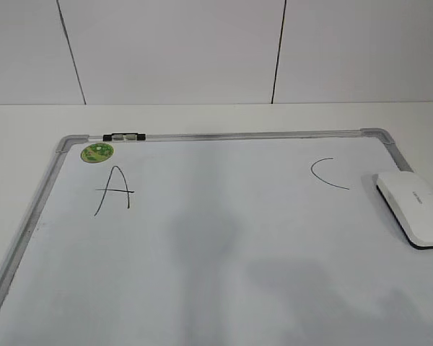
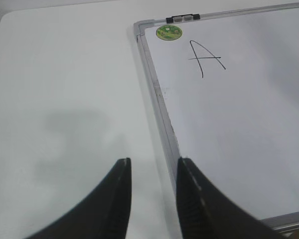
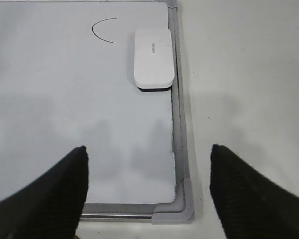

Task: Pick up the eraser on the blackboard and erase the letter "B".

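The eraser (image 3: 152,58), a white rounded oblong plastic block, is being seen lying flat at the right frame of the white dry-erase blackboard (image 1: 202,274), long axis running away from the nearer, widely spread right gripper (image 3: 147,191); the left gripper (image 2: 153,199) is being held narrowly parted; no "B" is showing.

Left tool (image 2: 152,199): black tapered fingers. Right tool (image 3: 148,191): black, blunter fingers.
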Available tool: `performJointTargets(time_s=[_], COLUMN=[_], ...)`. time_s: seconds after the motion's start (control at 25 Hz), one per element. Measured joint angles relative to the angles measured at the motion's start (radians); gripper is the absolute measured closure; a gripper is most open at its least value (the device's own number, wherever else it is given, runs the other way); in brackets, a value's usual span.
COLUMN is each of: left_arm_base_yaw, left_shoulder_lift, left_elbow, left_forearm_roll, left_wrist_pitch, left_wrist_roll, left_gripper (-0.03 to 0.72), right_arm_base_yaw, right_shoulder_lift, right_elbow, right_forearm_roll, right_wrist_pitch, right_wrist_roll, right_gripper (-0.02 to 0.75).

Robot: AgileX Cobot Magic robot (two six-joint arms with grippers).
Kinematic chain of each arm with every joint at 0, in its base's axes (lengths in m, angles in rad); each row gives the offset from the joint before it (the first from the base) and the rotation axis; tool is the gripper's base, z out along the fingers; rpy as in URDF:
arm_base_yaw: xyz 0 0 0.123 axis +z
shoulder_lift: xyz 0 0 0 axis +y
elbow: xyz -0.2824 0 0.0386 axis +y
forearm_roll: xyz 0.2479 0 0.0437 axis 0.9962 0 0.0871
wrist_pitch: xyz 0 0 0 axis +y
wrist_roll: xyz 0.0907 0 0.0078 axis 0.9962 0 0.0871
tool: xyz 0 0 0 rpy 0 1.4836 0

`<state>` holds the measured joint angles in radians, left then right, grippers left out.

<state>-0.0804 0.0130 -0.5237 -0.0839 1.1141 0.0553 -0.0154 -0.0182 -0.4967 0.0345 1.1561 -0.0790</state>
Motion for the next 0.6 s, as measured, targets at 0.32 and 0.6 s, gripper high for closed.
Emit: performJointTargets(time_s=[0.32, 0.6], left_arm_base_yaw=[0.000, 0.000], left_shoulder_lift=[0.000, 0.000], left_elbow=[0.000, 0.000], left_forearm_roll=[0.000, 0.000], left_wrist_pitch=[-0.002, -0.002], left_wrist_roll=[0.000, 0.000], left_gripper=[0.452, 0.452], right_arm_base_yaw=[0.000, 0.000], right_shoulder_lift=[0.000, 0.000], right_elbow=[0.000, 0.000], right_forearm_roll=[-0.004, -0.004], right_wrist_pitch=[-0.002, -0.002], right_wrist_roll=[0.000, 0.000], right_gripper=[0.153, 0.153])
